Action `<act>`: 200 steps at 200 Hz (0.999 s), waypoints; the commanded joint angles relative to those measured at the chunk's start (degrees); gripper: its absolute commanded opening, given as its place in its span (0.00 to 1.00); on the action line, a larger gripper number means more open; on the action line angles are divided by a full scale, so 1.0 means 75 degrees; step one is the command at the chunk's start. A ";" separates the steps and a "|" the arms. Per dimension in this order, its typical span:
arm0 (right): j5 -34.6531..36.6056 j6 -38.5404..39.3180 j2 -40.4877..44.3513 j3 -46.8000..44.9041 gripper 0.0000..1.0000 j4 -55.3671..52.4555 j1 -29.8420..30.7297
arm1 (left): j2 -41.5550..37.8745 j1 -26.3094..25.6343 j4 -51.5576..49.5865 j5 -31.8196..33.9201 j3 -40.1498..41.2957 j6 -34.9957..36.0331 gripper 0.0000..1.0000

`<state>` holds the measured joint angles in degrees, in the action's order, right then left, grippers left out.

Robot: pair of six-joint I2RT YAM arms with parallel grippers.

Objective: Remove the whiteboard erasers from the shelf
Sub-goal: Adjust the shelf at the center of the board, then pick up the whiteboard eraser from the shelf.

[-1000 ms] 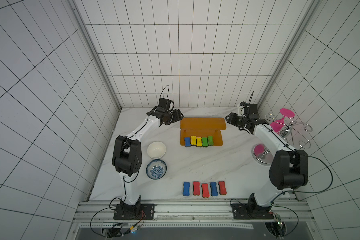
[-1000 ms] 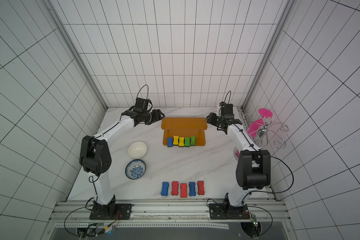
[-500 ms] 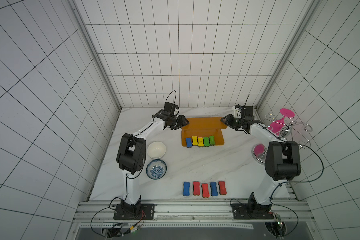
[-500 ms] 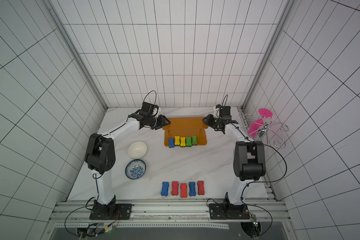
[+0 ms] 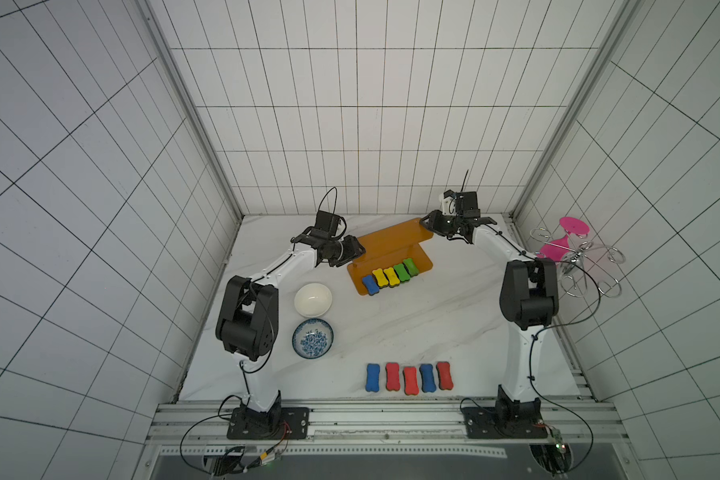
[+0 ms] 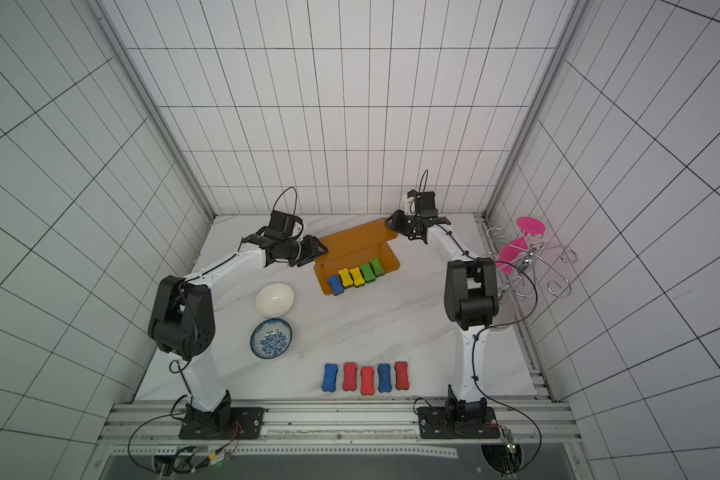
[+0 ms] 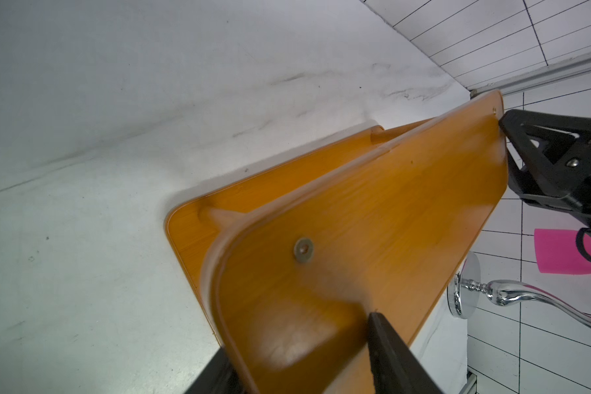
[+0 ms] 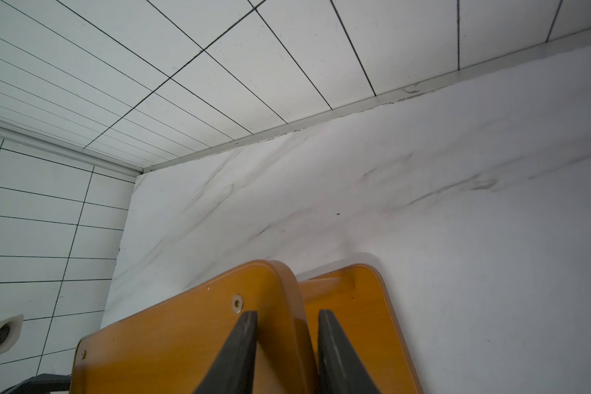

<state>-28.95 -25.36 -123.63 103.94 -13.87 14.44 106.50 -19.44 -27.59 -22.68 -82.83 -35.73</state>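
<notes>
We see both jaws clamping the shelf (image 5: 393,241) by its top board's ends; five erasers (image 5: 390,277) on its lower board, five on the counter (image 5: 454,324). Probably stiff, slick wood; end grips suit.

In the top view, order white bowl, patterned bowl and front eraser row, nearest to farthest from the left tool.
1. White bowl, left side, closest to the left tool.
2. Patterned bowl, left side, further forward.
3. Front eraser row, by the front rail.

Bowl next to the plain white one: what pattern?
Small round ceramic bowl: blue floral print on white. Clearest in a top view.
</notes>
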 commanded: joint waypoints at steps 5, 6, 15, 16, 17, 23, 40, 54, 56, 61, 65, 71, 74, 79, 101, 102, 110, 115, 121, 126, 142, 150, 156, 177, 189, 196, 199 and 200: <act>-0.0070 0.0393 -0.0285 0.0733 0.36 -0.0797 0.0094 | -0.0136 0.0037 0.0217 0.0149 0.0143 0.0101 0.58; -0.0062 0.0405 -0.0285 0.0749 0.36 -0.0810 0.0087 | -0.0137 0.0043 0.0208 0.0156 0.0144 0.0100 0.58; 0.0024 0.0502 -0.0233 0.0832 0.38 -0.1010 0.0009 | -0.0174 0.0069 0.0153 0.0223 0.0145 0.0110 0.62; 0.0032 0.0500 -0.0224 0.0840 0.39 -0.1039 -0.0003 | -0.0185 0.0077 0.0147 0.0229 0.0145 0.0110 0.62; 0.0042 0.0512 -0.0214 0.0844 0.39 -0.1066 -0.0015 | -0.0196 0.0081 0.0143 0.0243 0.0145 0.0111 0.63; 0.0074 0.0544 -0.0123 0.0849 0.41 -0.1142 -0.0084 | -0.0244 0.0102 0.0107 0.0329 0.0142 0.0117 0.66; 0.0243 0.0685 0.0151 0.0885 0.44 -0.1294 -0.0244 | -0.0403 0.0144 0.0148 0.0523 0.0215 0.0099 0.72; 0.0434 0.0856 0.0322 0.1092 0.47 -0.1629 -0.0344 | -0.0473 0.0156 0.0151 0.0539 0.0233 0.0070 0.75; 0.0461 0.0884 0.0356 0.1117 0.47 -0.1657 -0.0352 | -0.0482 0.0158 0.0143 0.0539 0.0235 0.0060 0.75; 0.0533 0.0936 0.0447 0.1151 0.47 -0.1766 -0.0386 | -0.0527 0.0157 0.0147 0.0520 0.0266 0.0039 0.75; 0.0557 0.0964 0.0531 0.1137 0.47 -0.1825 -0.0406 | -0.0571 0.0160 0.0181 0.0495 0.0313 0.0014 0.75; 0.0605 0.1022 0.0699 0.1053 0.47 -0.1882 -0.0425 | -0.0661 0.0144 0.0259 0.0454 0.0438 -0.0031 0.76; 0.0641 0.1032 0.0795 0.0973 0.47 -0.1894 -0.0435 | -0.0702 0.0151 0.0312 0.0451 0.0507 -0.0056 0.77; 0.0692 0.1049 0.0986 0.0786 0.47 -0.1883 -0.0441 | -0.0811 0.0147 0.0399 0.0444 0.0632 -0.0090 0.78; 0.0698 0.0855 0.1987 -0.0739 0.47 -0.1173 -0.0437 | -0.1152 0.0154 0.0620 0.0435 0.1031 -0.0168 0.78; 0.0685 0.0835 0.2052 -0.0825 0.47 -0.1127 -0.0431 | -0.1166 0.0155 0.0632 0.0434 0.1039 -0.0169 0.78; 0.0582 0.0670 0.2464 -0.1534 0.46 -0.0725 -0.0407 | -0.1183 0.0151 0.0634 0.0405 0.1071 -0.0184 0.76; 0.0537 0.0549 0.2698 -0.2000 0.45 -0.0397 -0.0376 | -0.1181 0.0143 0.0618 0.0385 0.1054 -0.0180 0.75; 0.0527 0.0452 0.2928 -0.2540 0.45 -0.0012 -0.0320 | -0.1181 0.0133 0.0585 0.0364 0.1026 -0.0202 0.75; 0.0520 0.0334 0.3093 -0.2954 0.44 0.0262 -0.0259 | -0.1158 0.0139 0.0565 0.0349 0.1007 -0.0236 0.75; 0.0320 0.0018 0.3299 -0.3942 0.42 0.1041 -0.0108 | -0.1106 0.0134 0.0581 0.0225 0.0984 -0.0303 0.74; 0.0164 -0.0102 0.3253 -0.4301 0.41 0.1379 -0.0079 | -0.1087 0.0139 0.0581 0.0163 0.0976 -0.0301 0.73; 0.0018 -0.0189 0.3187 -0.4527 0.40 0.1650 -0.0052 | -0.1061 0.0128 0.0607 0.0118 0.0980 -0.0290 0.73; -0.0186 -0.0319 0.2785 -0.5070 0.39 0.2410 0.0012 | -0.0928 0.0106 0.0640 -0.0076 0.0995 -0.0260 0.71; -0.0304 -0.0407 0.2516 -0.5287 0.39 0.2865 0.0010 | -0.0897 0.0097 0.0641 -0.0136 0.1015 -0.0249 0.71; -0.0407 -0.0469 0.2342 -0.5382 0.39 0.3154 0.0015 | -0.0880 0.0111 0.0635 -0.0161 0.1024 -0.0230 0.71; -0.0441 -0.0482 0.2268 -0.5403 0.39 0.3266 0.0014 | -0.0867 0.0108 0.0641 -0.0164 0.1024 -0.0225 0.71; -0.0447 -0.0489 0.2240 -0.5412 0.39 0.3296 0.0011 | -0.0866 0.0108 0.0637 -0.0164 0.1024 -0.0227 0.71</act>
<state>-29.21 -26.57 -103.79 65.78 0.56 14.39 98.76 -18.55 -24.18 -22.26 -75.29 -37.71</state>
